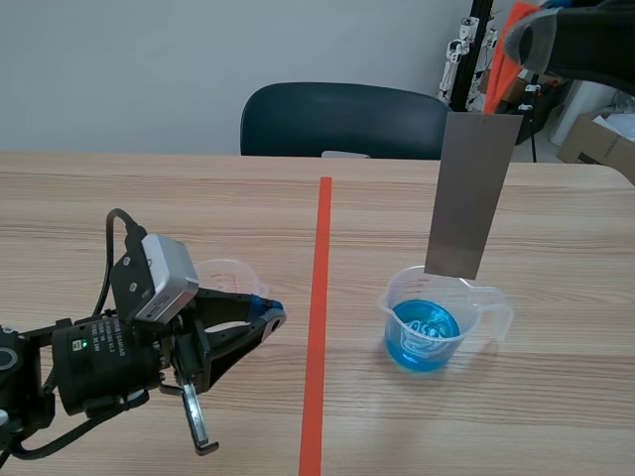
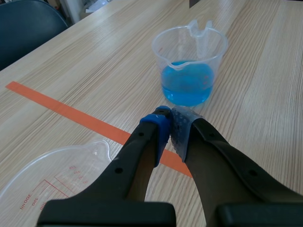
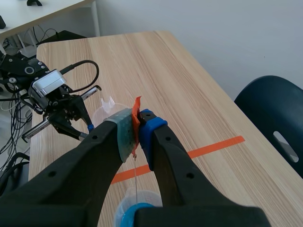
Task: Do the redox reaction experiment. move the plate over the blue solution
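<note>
A grey metal plate [image 1: 471,190] hangs upright over the clear beaker of blue solution [image 1: 425,322], its lower edge just above the far rim. My right gripper [image 1: 511,45] is raised at the top right, shut on the plate's orange-taped top [image 3: 136,115]; in its wrist view the plate [image 3: 135,177] shows edge-on above the blue liquid [image 3: 137,215]. My left gripper [image 1: 270,315] rests low on the left half of the table, shut on nothing; the beaker [image 2: 188,66] stands ahead of its tips [image 2: 169,124].
An empty clear measuring cup [image 1: 230,280] stands beside my left gripper [image 2: 52,177]. An orange tape line [image 1: 317,317] runs down the table's middle. A dark chair [image 1: 342,121] stands behind the far edge, with gear and a box at the back right.
</note>
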Controlling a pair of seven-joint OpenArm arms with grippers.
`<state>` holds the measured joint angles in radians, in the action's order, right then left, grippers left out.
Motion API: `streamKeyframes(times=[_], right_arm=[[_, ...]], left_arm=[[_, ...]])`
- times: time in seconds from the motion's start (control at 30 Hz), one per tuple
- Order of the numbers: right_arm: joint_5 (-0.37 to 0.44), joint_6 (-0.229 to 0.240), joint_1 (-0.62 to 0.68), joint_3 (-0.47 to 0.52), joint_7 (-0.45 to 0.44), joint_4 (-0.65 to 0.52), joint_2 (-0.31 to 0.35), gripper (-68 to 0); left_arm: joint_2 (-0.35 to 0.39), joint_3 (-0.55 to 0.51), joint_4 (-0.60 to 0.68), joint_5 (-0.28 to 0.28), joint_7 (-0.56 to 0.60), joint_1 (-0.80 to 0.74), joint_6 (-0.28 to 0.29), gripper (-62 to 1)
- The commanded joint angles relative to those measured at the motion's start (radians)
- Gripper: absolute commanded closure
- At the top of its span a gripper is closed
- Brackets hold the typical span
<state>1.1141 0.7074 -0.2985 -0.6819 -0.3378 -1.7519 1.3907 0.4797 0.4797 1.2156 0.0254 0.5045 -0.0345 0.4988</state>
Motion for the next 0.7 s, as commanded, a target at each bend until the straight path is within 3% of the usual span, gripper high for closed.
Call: streamKeyframes(times=[0.0,0.67], right_arm=[[0.018,0.0,-0.011,0.015,-0.025,-0.01,0.011,-0.2],[0.014,0.0,-0.011,0.015,-0.024,-0.01,0.011,-0.2]], left_arm=[[0.0,0.003,0.018,-0.01,0.014,0.019,-0.002,-2.7],[-0.037,0.052,0.018,-0.01,-0.038,0.1,-0.002,-2.7]])
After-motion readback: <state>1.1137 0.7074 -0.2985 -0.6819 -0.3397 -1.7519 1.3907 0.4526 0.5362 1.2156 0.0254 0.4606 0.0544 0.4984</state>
